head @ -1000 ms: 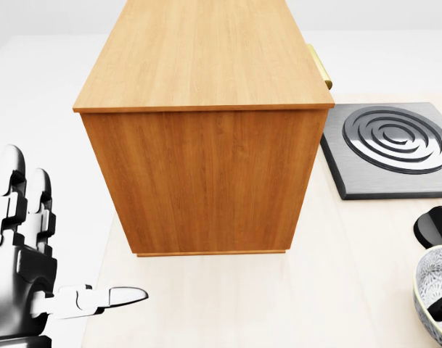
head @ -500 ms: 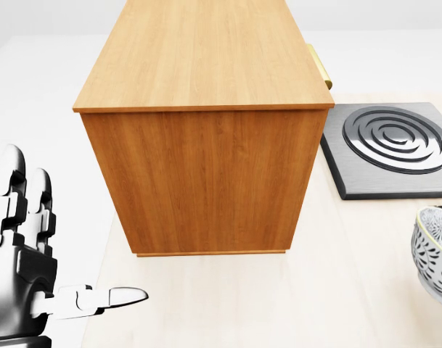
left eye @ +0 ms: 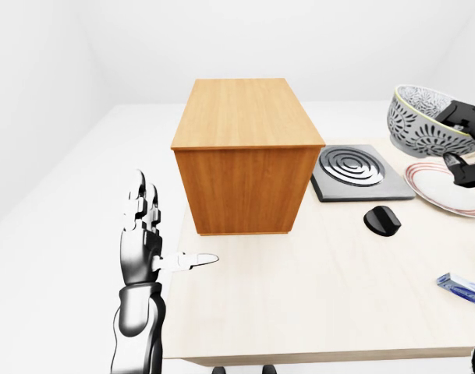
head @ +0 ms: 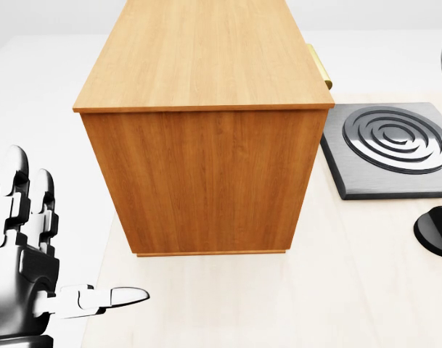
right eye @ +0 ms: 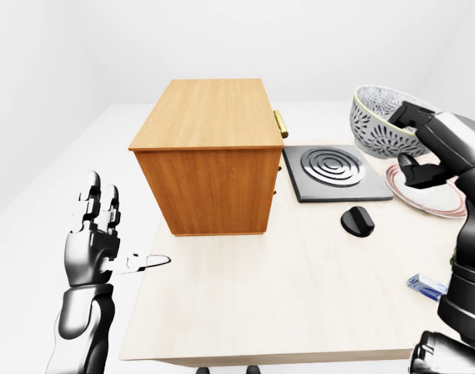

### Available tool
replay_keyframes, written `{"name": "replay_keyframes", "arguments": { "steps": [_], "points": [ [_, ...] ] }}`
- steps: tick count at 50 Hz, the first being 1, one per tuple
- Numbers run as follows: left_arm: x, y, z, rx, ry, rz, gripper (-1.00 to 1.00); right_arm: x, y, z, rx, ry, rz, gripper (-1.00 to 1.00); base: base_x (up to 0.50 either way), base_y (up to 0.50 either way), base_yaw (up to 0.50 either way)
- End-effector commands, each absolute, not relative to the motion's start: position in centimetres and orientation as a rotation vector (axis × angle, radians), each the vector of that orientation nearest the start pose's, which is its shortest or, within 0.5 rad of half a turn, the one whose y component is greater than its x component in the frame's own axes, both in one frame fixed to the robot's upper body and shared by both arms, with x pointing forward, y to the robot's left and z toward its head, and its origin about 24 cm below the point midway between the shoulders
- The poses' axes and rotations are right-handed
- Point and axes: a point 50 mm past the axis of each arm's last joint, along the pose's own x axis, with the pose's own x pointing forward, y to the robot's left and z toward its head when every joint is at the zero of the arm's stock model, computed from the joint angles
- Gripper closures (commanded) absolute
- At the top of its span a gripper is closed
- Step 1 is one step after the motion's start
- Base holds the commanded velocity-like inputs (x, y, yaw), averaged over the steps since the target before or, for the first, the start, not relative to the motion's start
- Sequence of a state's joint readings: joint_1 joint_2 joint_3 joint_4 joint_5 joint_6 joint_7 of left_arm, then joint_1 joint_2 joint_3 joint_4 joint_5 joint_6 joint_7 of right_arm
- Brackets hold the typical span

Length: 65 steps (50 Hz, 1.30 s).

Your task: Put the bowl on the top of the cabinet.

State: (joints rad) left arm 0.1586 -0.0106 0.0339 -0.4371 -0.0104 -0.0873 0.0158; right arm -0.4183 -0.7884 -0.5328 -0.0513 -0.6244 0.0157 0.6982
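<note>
The left hand (right eye: 97, 241) hangs spread-fingered beside the table (right eye: 299, 312), empty, where it was a second ago. The right hand (right eye: 424, 144) grips the patterned bowl (right eye: 381, 113) by its rim. The bowl has risen from low at the head view's right edge and is now held tilted above the plate (right eye: 436, 199), right of the cabinet (right eye: 210, 148).
</note>
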Motion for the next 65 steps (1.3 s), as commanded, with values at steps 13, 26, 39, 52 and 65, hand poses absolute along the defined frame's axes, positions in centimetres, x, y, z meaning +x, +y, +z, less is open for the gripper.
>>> {"name": "replay_keyframes", "arguments": {
  "steps": [13,26,39,52,65],
  "points": [
    [21.6,16.6,11.4,-0.001,-0.369,0.098,-1.0,35.9,-33.9,37.1,-1.325,0.08,-0.395,1.0,0.0,0.0,0.0],
    [21.4,16.5,11.4,-0.007,-0.366,0.08,-1.0,37.0,-31.1,38.9,-1.445,0.032,-0.429,1.0,0.0,0.0,0.0],
    [21.4,16.5,11.3,-0.009,-0.362,0.072,-1.0,38.5,-24.9,41.2,-1.488,-0.101,-0.335,1.0,0.0,0.0,0.0],
    [21.5,16.5,11.2,-0.013,-0.358,0.065,-1.0,39.7,-18.3,41.7,-1.497,-0.22,-0.192,1.0,0.0,0.0,0.0],
    [21.5,16.7,11.3,-0.018,-0.366,0.072,-1.0,40.7,-11.6,39.8,-1.494,-0.317,-0.028,1.0,0.0,0.0,0.0]
  ]
}}
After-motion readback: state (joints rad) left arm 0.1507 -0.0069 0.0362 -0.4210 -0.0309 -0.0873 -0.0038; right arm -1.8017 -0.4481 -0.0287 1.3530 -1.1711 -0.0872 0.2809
